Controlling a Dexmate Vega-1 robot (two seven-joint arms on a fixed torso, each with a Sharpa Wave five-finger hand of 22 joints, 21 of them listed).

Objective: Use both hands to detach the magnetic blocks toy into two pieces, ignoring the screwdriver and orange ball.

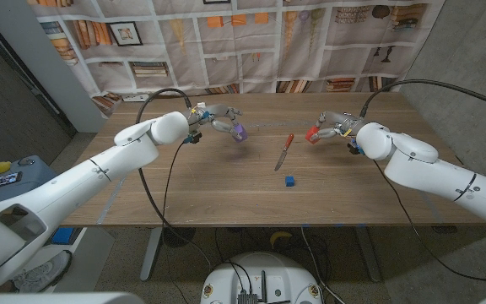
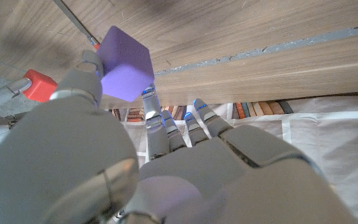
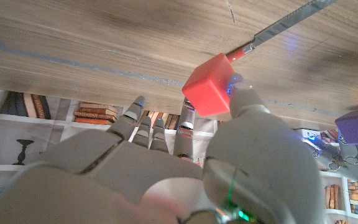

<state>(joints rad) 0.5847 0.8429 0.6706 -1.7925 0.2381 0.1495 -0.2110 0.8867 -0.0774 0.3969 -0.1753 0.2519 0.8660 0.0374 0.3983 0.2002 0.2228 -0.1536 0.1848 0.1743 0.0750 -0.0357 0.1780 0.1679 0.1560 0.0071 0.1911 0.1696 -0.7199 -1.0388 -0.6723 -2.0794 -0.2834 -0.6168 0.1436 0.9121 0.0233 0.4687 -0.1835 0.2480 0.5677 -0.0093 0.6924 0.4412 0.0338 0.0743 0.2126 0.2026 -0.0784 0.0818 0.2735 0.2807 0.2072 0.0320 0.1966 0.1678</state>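
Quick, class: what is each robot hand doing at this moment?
Left hand: holds the purple block.
Right hand: holds the red block.

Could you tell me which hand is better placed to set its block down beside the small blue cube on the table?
Probably the right hand: its red block is somewhat nearer the blue cube than the left hand with its purple block.

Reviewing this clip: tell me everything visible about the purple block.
The purple block is a plain cube with smooth matte faces and slightly rounded edges, plastic by its look. The left hand pinches it between fingertips and holds it tilted above the wooden table, on the robot's left side. It is apart from the red block in the right hand.
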